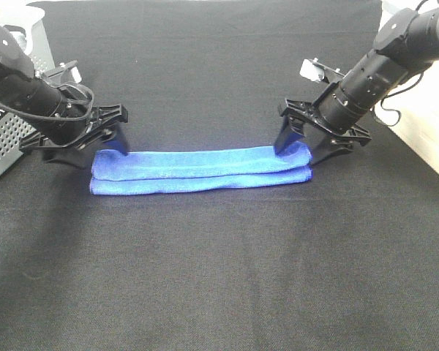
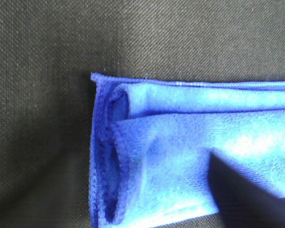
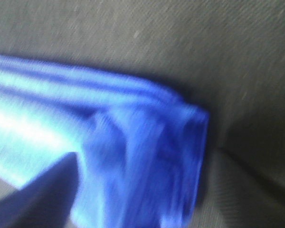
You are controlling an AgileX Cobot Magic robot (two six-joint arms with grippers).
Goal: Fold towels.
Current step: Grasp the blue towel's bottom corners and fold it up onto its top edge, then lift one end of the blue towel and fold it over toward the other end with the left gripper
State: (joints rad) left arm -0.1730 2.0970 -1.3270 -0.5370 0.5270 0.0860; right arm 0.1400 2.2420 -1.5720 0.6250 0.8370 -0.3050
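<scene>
A blue towel [image 1: 201,170] is laid across the middle of the exterior frame on the black counter [image 1: 219,278]. It is folded into a long, narrow strip of two stacked bands, the upper band set slightly back from the lower. The left gripper [image 1: 95,150] is lowered at the strip's left end and the right gripper [image 1: 301,150] at its right end. The fingers of each are seen spread apart. The right pair is set astride the towel's end. A white perforated bin [image 1: 7,139] is cut off by the left edge of the frame.

Detail lost from above is supplied by the wrist views. In the left wrist view the towel's end is shown close up: a stitched hem, several layers curled one inside another, and a soft nap. One dark finger [image 2: 247,199] is seen over the cloth; whether it touches cannot be told. The right wrist view is blurred, and only the layered end and two dark fingers [image 3: 42,199] can be made out. The whole strip and both arms are shown only in the exterior view.
</scene>
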